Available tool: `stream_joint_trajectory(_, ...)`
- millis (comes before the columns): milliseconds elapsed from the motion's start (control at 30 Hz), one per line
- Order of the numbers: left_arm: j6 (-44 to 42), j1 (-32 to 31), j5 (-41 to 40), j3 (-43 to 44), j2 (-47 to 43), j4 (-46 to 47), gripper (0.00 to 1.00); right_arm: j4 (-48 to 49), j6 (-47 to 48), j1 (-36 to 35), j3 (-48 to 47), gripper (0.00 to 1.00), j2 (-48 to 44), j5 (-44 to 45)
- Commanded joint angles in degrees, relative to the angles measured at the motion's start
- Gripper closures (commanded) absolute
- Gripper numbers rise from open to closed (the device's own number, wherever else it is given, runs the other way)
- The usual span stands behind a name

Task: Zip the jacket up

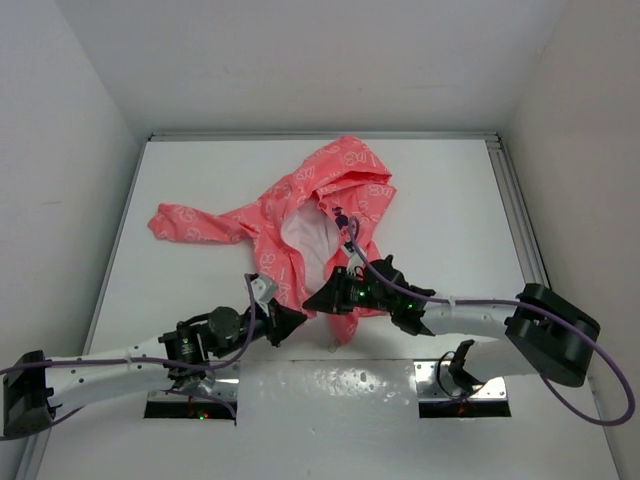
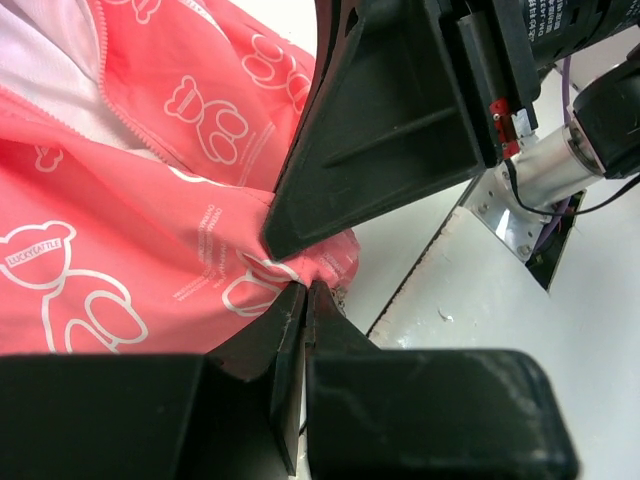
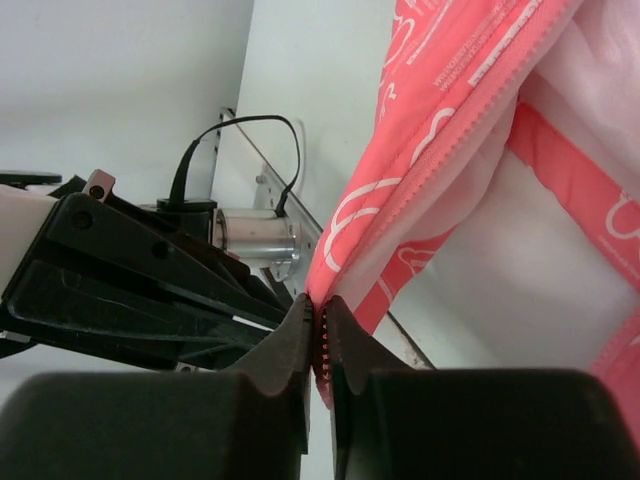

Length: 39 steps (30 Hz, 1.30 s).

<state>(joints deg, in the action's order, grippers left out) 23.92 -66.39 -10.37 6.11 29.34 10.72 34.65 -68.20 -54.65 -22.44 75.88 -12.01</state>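
The white tabletop (image 1: pixel 450 200) has a pink jacket (image 1: pixel 350 185) lying on it, spread out on the far side of the two hands. One sleeve (image 1: pixel 190 223) lies flat, far out to the left of the left hand (image 1: pixel 302 318). The hood (image 1: pixel 345 165) lies beyond the right hand (image 1: pixel 312 300), and the jacket's bottom edge is right at both hands.

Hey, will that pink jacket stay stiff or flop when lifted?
Probably floppy: the jacket lies crumpled and bunches where the left tool pinches its hem. Likely light, since the fabric looks thin at the right tool. Pushing would probably wrinkle it.
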Motion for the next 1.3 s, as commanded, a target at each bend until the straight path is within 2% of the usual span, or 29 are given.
stream_joint_trajectory(0, -0.64, 0.21, 1.15, 1.10, -0.16, 2.02, 1.00, 6.91, -0.79, -0.45, 1.07, 0.97, 0.32, 0.50)
stream_joint_trajectory(33, -0.46, 0.21, 0.97, 1.27, -0.16, 1.76, 1.00, 7.79, -1.40, -0.45, 1.60, 1.00, 0.24, 1.11)
stream_joint_trajectory(100, 1.38, 0.21, -0.43, 1.54, 0.10, 0.71, 0.99, 10.78, -1.58, -0.37, 2.83, 1.00, 0.32, 1.46)
stream_joint_trajectory(133, 2.35, 0.21, -1.31, 1.19, 0.01, 0.79, 0.91, 11.66, -1.58, -0.37, 3.18, 1.00, 0.41, 1.38)
stream_joint_trajectory(167, 3.23, 0.30, -2.19, 0.66, -0.42, 1.40, 0.74, 14.01, -1.58, -0.45, 3.80, 1.00, 0.41, 1.46)
stream_joint_trajectory(200, 4.89, 0.30, -2.28, -0.47, -0.86, 3.06, 0.67, 15.60, -1.75, -0.45, 5.20, 1.00, 0.24, 1.64)
stream_joint_trajectory(267, 6.39, 0.30, -2.11, -0.75, -1.74, 3.69, 0.55, 19.91, -1.50, -0.45, 6.35, 1.00, 0.50, 2.51)
stream_joint_trajectory(367, 9.38, 0.38, -3.07, -2.76, -2.19, 6.50, 0.49, 24.65, -1.49, -0.37, 7.84, 1.00, 1.20, 1.64)
stream_joint_trajectory(567, 15.35, 0.74, -5.36, -5.84, -0.52, 13.60, 0.51, 30.82, -2.46, -0.37, 9.43, 1.00, 1.47, 1.47)
stream_joint_trajectory(900, 15.89, 2.76, -2.29, -4.35, 5.46, 19.16, 0.55, 35.13, -4.83, -0.37, 10.31, 1.00, 1.99, 0.41)
stream_joint_trajectory(1000, 16.33, 3.02, -3.25, -4.97, 5.73, 20.30, 0.59, 35.48, -5.09, -0.45, 10.30, 1.00, 2.00, -0.38)
stream_joint_trajectory(1133, 15.98, 3.11, -4.03, -4.96, 4.59, 20.65, 0.72, 35.84, -5.71, -0.37, 10.05, 1.00, 2.43, -0.55)
stream_joint_trajectory(1267, 16.16, 3.20, -3.43, -4.80, 5.02, 22.15, 0.82, 36.36, -6.15, -0.45, 11.09, 1.00, 2.87, 0.23)
